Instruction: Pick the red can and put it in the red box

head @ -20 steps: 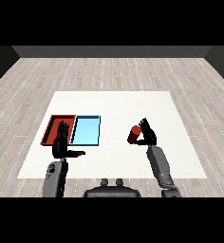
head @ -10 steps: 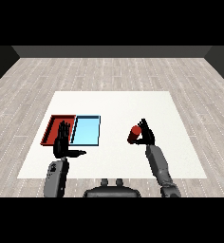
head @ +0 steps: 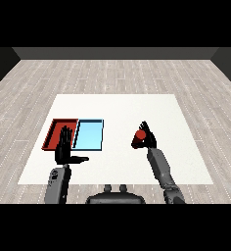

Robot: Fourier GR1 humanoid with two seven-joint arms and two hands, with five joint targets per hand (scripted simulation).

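right hand (head: 148, 139) is curling round the red can (head: 139, 136), which still stands on the desk (head: 122, 108). next it needs carrying left to the red box (head: 53, 133). left hand (head: 64, 149) is resting flat, holding nothing.

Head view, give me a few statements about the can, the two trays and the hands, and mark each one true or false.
1. The red can is inside the red tray. False: it is at the right hand, well to the right of both trays.
2. The red tray lies to the left of the light blue tray. True.
3. The right hand has its fingers curled round the red can. True.
4. The left hand holds the can. False: its fingers are straight and hold nothing.
5. The left hand shows in front of the near edge of the red tray. True.
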